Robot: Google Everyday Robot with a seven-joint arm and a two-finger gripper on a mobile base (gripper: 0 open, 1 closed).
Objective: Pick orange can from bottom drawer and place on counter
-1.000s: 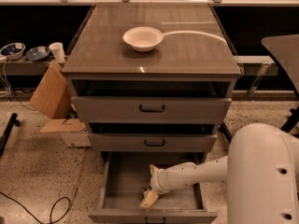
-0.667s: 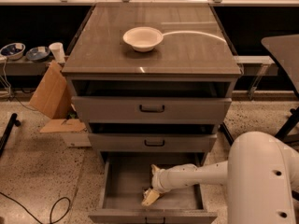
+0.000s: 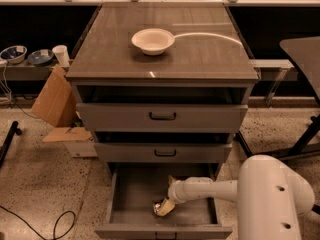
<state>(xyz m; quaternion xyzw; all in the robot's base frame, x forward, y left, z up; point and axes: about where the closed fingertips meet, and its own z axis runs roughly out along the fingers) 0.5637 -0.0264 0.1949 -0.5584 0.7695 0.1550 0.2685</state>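
Counter: flat glossy grey-brown cabinet top (image 3: 200,59), the set-down surface. A round white bowl (image 3: 153,40) stands left of centre about midway between front and back. Judged best target is the bare front-right part, well apart from the bowl.
Bottom drawer: lowest grey rectangular drawer (image 3: 132,196), pulled out, with its floor showing. The middle grey drawer (image 3: 165,153) overhangs its rear. The lift should therefore come forward, towards the drawer front, before rising, so that nothing strikes the overhang.
Arm: cream-white robot arm (image 3: 210,189) enters over the drawer's right wall and slopes down to the left. It should be kept off that wall when drawn out.
Gripper: cream two-finger gripper (image 3: 166,206), low inside the bottom drawer, near the front and about mid-width, at the can.
Gripper state: fully open, not holding anything.
Step in hand: judged to be lowering the open gripper towards the can, before grasping. A firm hold across the can's body should be confirmed before the lift, as the shiny metal may slip. The rise should be slow.
Orange can: small shiny golden-orange metal can (image 3: 159,209), on the drawer floor, touching or just beside the gripper's tip on its left.
Can axis: only a bright patch is exposed. It appears tipped rather than upright, with its long axis seemingly in line with the gripper, lower left to upper right. Which end is the top cannot be told.
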